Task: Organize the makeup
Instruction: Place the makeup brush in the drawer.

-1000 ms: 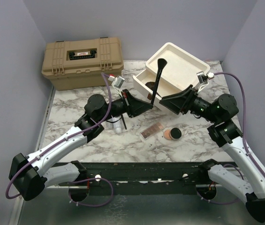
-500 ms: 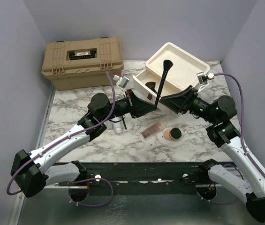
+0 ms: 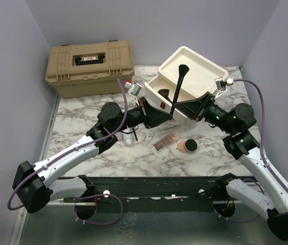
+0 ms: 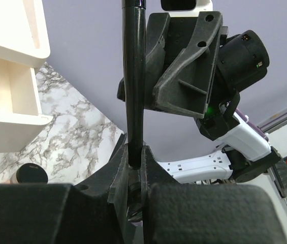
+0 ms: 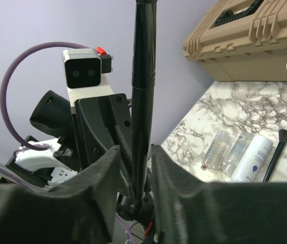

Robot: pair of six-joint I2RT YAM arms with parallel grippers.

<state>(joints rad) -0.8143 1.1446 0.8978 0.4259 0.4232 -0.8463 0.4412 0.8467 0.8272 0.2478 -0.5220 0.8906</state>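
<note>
Our left gripper [image 4: 134, 153] pinches the black-handled brush [image 4: 133, 76]. The right gripper [image 5: 135, 165], at three o'clock, has narrowed around it for handover; we cannot tell if it grips.

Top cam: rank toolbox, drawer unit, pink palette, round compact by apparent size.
Largest: toolbox and drawer unit, about alike; the drawer unit is partly hidden, so no ranking.
Then pink palette.
Smallest: round compact, only slightly.

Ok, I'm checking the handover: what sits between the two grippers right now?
The black-handled brush, roughly upright. The left gripper is shut on its lower end; the right gripper flanks the handle. Both wrist views show it.
</note>
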